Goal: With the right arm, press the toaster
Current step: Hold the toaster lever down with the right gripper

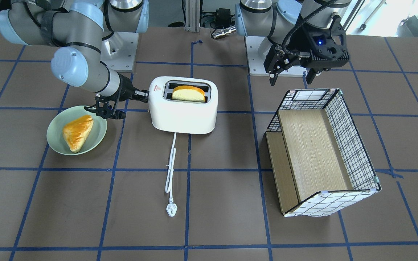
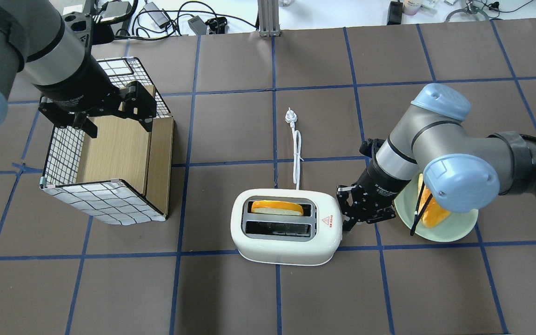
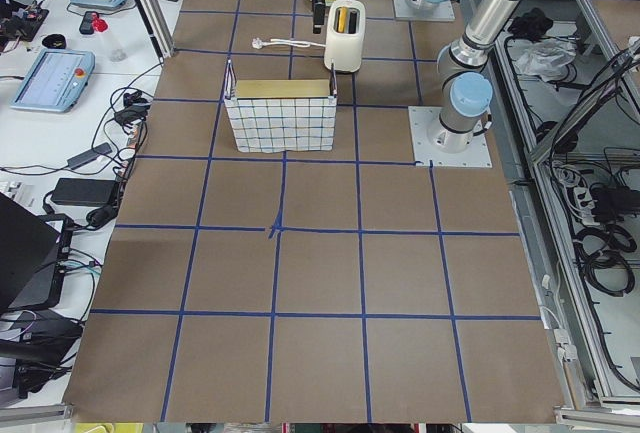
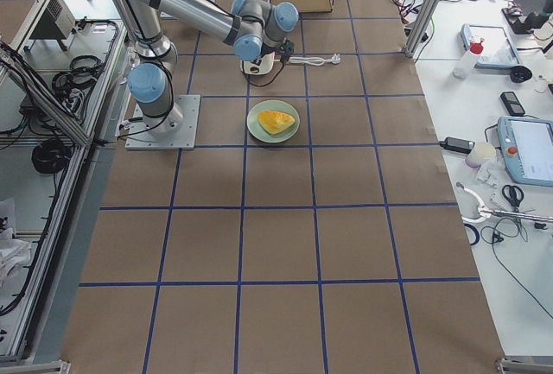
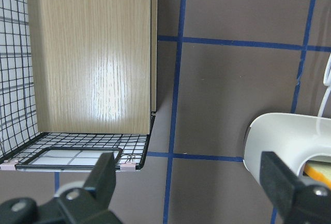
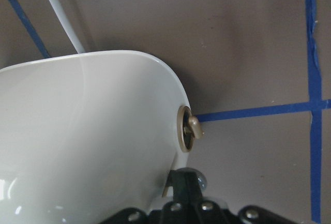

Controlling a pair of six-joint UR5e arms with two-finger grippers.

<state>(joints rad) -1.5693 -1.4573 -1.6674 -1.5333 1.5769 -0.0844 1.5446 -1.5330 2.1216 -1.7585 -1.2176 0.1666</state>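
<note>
Right claw (image 2: 344,221) has its fingers drawn together and their tips rest against the end of the toaster (image 2: 286,251) at its 3 o'clock side in the overhead view. The wrist camera shows the tips just below a small beige dial (image 6: 187,127) on that end. The toaster stands at about 6 o'clock from the middle of the worktop (image 2: 435,288), with a slice of bread (image 2: 277,207) upright in its 12 o'clock slot. Its white cord (image 2: 298,158) runs toward 12 o'clock to a loose plug (image 2: 291,116). At 3 o'clock of the toaster, beyond the claw, a green plate (image 1: 54,139) holds a golden pastry (image 1: 77,132). The left claw (image 2: 117,124) hangs spread wide over the wire basket (image 2: 63,153), at the toaster's 10 o'clock.
</note>
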